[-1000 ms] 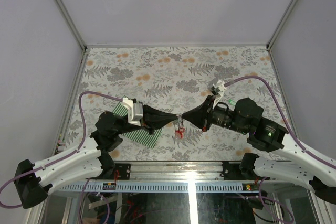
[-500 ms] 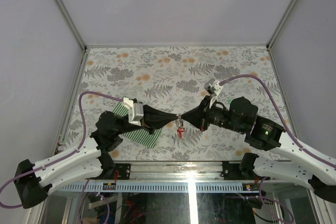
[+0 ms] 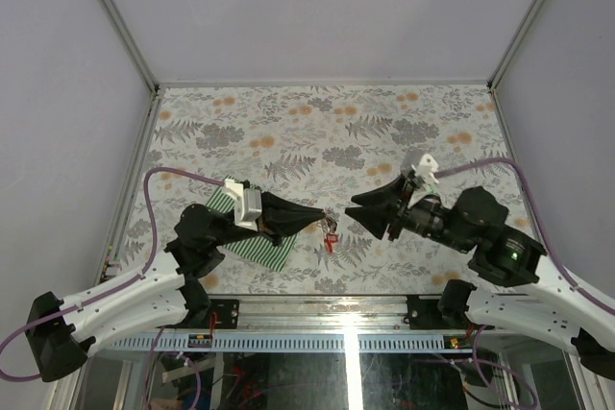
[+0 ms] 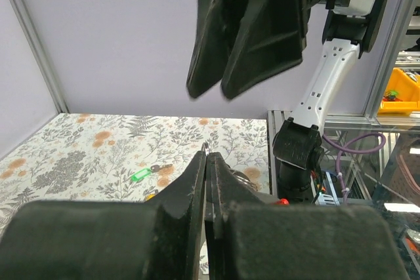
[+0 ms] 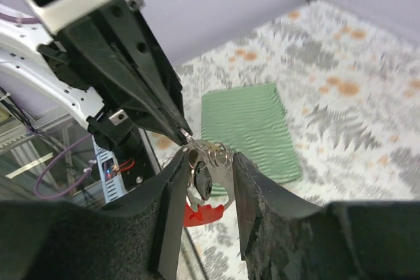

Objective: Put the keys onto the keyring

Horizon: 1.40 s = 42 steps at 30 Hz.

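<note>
Two arms, one ring between them. Far left, striped cloth (image 3: 255, 249) lies flat on the table, part covered by the left arm. Left gripper (image 3: 320, 221) is pressed together on the keyring (image 3: 330, 234), holding it in the air off the cloth's right corner; red tag hangs below.

Change: half a second ago the right gripper (image 3: 363, 216) was nose to nose with the left at the ring. It has since backed off to the right, fingers spread and carrying nothing, with a clear gap to the ring. Ring has not shifted. Judgement: a threading pass is over, and the right arm is free to fetch another key.

Hard to make out: right wrist view shows a dark key (image 5: 202, 178) at the ring, but whether it is properly on the wire is unclear. Green-tagged key (image 4: 139, 176) lies on the table in the left wrist view; from above it is hidden. Any yellow key is too small to confirm.
</note>
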Motion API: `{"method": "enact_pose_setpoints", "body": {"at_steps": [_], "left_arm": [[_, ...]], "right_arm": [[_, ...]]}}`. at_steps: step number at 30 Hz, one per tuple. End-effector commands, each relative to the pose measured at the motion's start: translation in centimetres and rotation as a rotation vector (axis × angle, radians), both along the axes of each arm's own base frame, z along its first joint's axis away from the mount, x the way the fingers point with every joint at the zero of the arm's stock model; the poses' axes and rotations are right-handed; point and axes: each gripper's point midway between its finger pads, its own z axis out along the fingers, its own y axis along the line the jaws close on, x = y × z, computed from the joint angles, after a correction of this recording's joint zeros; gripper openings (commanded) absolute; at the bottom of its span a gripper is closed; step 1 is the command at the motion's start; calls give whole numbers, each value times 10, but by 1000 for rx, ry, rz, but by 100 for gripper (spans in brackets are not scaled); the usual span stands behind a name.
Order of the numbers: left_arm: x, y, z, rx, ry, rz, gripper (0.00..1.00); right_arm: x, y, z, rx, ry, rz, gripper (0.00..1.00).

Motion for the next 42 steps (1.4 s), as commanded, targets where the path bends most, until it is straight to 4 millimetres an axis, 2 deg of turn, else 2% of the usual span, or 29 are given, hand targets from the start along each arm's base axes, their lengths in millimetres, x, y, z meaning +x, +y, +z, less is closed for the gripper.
{"method": "enact_pose_setpoints", "body": {"at_steps": [1,6,13,19,24,42], "left_arm": [[-12,10,45,-127,-82,-20,0],[-20,10,53,-149,-90,-66,0],[-35,12,58,-167,-115,-136,0],[-44,15,61,-178,-144,-171,0],[-50,16,62,-175,-166,-196,0],[-55,17,65,-176,-188,-216,0]], "right_arm": [[-10,-7,42,71,-345,76,41],[-24,3,51,108,-520,181,45],[-46,19,51,103,-600,353,44],[-45,20,47,102,-591,348,39],[-47,22,43,99,-569,368,39],[-47,32,23,59,-513,411,33]]}}
